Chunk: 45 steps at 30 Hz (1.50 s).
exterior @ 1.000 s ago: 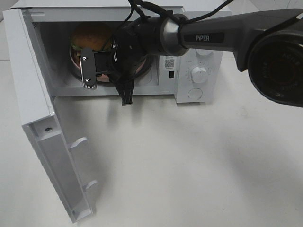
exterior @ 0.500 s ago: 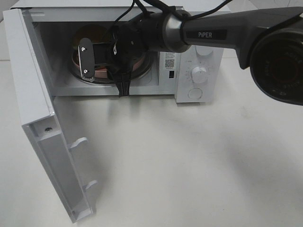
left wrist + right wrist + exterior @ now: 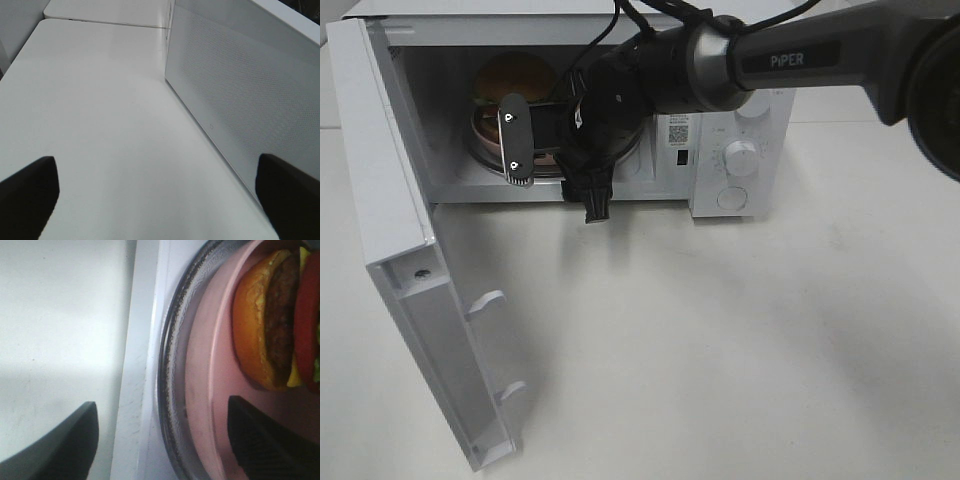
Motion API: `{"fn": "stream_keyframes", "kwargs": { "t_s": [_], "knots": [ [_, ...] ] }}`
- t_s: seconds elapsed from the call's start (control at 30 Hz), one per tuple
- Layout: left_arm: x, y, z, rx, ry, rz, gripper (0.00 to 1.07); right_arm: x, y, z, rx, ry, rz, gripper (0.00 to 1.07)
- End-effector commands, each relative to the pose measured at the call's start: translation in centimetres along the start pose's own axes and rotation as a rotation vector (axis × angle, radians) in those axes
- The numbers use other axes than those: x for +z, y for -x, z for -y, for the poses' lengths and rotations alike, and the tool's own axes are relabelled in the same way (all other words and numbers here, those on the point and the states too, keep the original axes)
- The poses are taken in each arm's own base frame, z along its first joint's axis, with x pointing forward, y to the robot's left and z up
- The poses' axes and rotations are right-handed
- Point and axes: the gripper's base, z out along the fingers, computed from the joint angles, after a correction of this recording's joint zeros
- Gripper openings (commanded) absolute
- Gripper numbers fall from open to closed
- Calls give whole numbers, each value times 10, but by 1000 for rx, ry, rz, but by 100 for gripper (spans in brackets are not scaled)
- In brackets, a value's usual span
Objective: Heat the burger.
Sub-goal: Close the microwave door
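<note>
The burger [image 3: 513, 76], with a golden-brown bun, sits on a pink plate [image 3: 482, 128] on the glass turntable [image 3: 478, 158] inside the open microwave [image 3: 740, 120]. In the right wrist view the burger [image 3: 272, 320] shows its patty, tomato and cheese. There the plate [image 3: 210, 390] lies on the turntable [image 3: 170, 370]. My right gripper [image 3: 555, 170] reaches into the oven's mouth, open, its fingers either side of the plate's near rim and off it. My right gripper [image 3: 162, 450] holds nothing. My left gripper [image 3: 157, 200] stands open over the bare table, out of the overhead view.
The microwave door [image 3: 410, 260] is swung wide open to the left, with its handle [image 3: 485, 300] facing the table. The control knob [image 3: 742, 157] and a round button [image 3: 731, 198] are on the right panel. A white dotted microwave panel [image 3: 240, 100] stands beside my left gripper.
My right gripper's fingers have spread apart and come off the pink plate. The plate with the burger now rests on the turntable. My left gripper has not moved.
</note>
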Motion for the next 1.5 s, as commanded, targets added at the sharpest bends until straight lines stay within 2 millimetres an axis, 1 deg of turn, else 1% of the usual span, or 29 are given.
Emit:
{"fn": "stream_keyframes", "kwargs": {
  "t_s": [0.03, 0.07, 0.13, 0.17, 0.2, 0.23, 0.3, 0.33, 0.37, 0.43, 0.5, 0.53, 0.57, 0.63, 0.67, 0.7, 0.77, 0.8, 0.83, 0.9, 0.93, 0.97, 1.03, 1.07, 1.13, 1.27, 1.33, 1.43, 1.5],
  "knots": [
    [0, -1, 0, -1, -12, -2, 100, -20, -3, 1, 4, -30, 19, 72],
    [0, -1, 0, -1, -12, -2, 100, -20, -3, 1, 4, -30, 19, 72],
    [0, -1, 0, -1, -12, -2, 100, -30, -5, -3, 1, -43, 33, 73],
    [0, -1, 0, -1, -12, -2, 100, -30, -5, -3, 1, -43, 33, 73],
    [0, -1, 0, -1, -12, -2, 100, -38, -6, -6, 0, -47, 38, 73],
    [0, -1, 0, -1, -12, -2, 100, -38, -6, -6, 0, -47, 38, 73],
    [0, -1, 0, -1, -12, -2, 100, -47, -10, -14, -3, -43, 41, 73],
    [0, -1, 0, -1, -12, -2, 100, -47, -10, -14, -3, -43, 41, 73],
    [0, -1, 0, -1, -12, -2, 100, -53, -14, -21, -5, -36, 42, 73],
    [0, -1, 0, -1, -12, -2, 100, -57, -15, -24, -5, -34, 42, 73],
    [0, -1, 0, -1, -12, -2, 100, -70, -19, -31, -6, -39, 51, 73],
    [0, -1, 0, -1, -12, -2, 100, -70, -19, -31, -6, -39, 51, 73],
    [0, -1, 0, -1, -12, -2, 100, -79, -21, -34, 1, -47, 59, 74],
    [0, -1, 0, -1, -12, -2, 100, -83, -22, -38, 5, -43, 58, 75],
    [0, -1, 0, -1, -12, -2, 100, -91, -25, -43, 29, -38, 57, 78],
    [0, -1, 0, -1, -12, -2, 100, -91, -25, -43, 29, -38, 57, 78],
    [0, -1, 0, -1, -12, -2, 100, -102, -29, -49, 54, -30, 54, 80],
    [0, -1, 0, -1, -12, -2, 100, -102, -29, -49, 54, -30, 54, 80],
    [0, -1, 0, -1, -12, -2, 100, -109, -32, -55, 59, -28, 56, 80],
    [0, -1, 0, -1, -12, -2, 100, -112, -33, -57, 69, -34, 62, 80],
    [0, -1, 0, -1, -12, -2, 100, -119, -35, -62, 96, -39, 72, 80],
    [0, -1, 0, -1, -12, -2, 100, -119, -35, -62, 96, -39, 72, 80],
    [0, -1, 0, -1, -12, -2, 100, -131, -39, -68, 158, -40, 79, 79],
    [0, -1, 0, -1, -12, -2, 100, -131, -39, -68, 158, -40, 79, 79],
    [0, -1, 0, -1, -12, -2, 100, -144, -43, -76, 254, -24, 77, 79],
    [0, -1, 0, -1, -12, -2, 100, -152, -46, -81, 329, -14, 78, 79],
    [0, -1, 0, -1, -12, -2, 100, -164, -49, -86, 423, 9, 68, 77],
    [0, -1, 0, -1, -12, -2, 100, -168, -50, -88, 457, 21, 62, 77],
    [0, -1, 0, -1, -12, -2, 100, -178, -53, -93, 545, 53, 34, 76]
  ]
}}
